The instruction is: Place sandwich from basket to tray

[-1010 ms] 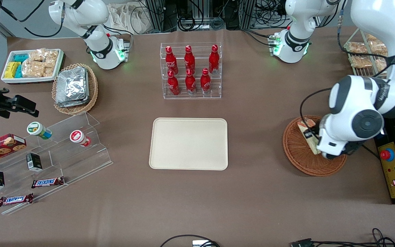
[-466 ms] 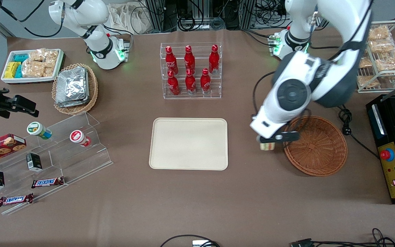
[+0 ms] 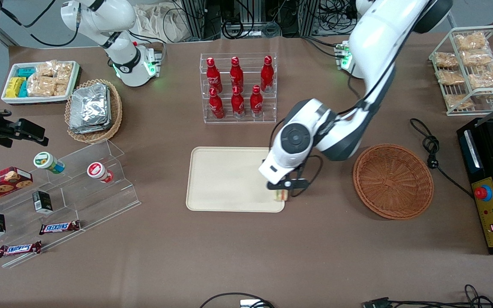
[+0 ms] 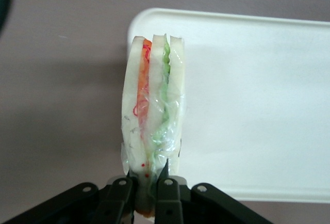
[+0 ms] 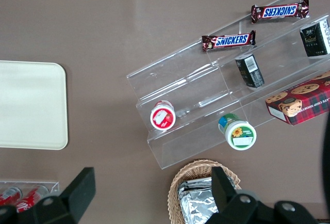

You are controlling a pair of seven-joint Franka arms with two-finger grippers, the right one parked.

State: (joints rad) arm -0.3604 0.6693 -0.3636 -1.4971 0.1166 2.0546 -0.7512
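My gripper [image 3: 281, 190] [image 4: 146, 195] is shut on the sandwich [image 4: 152, 111] [image 3: 280, 196], a clear-wrapped wedge of pale bread with orange-red and green layers. It hangs above the corner of the cream tray [image 3: 229, 177] [image 4: 258, 100] that is nearest the front camera and closest to the basket. The wedge straddles the tray's rim, part over the tray and part over the brown table. The reddish-brown wicker basket [image 3: 393, 181] sits empty toward the working arm's end of the table.
A clear rack of red bottles [image 3: 238, 87] stands farther from the camera than the tray. A tan basket of foil packs [image 3: 92, 109], a white snack tray [image 3: 39, 81] and acrylic steps with snacks [image 3: 58, 201] lie toward the parked arm's end. A black cable [image 3: 430, 141] runs beside the basket.
The gripper lifted the sandwich out of the basket and carried it sideways across the table to the tray's near corner. The basket is now empty.
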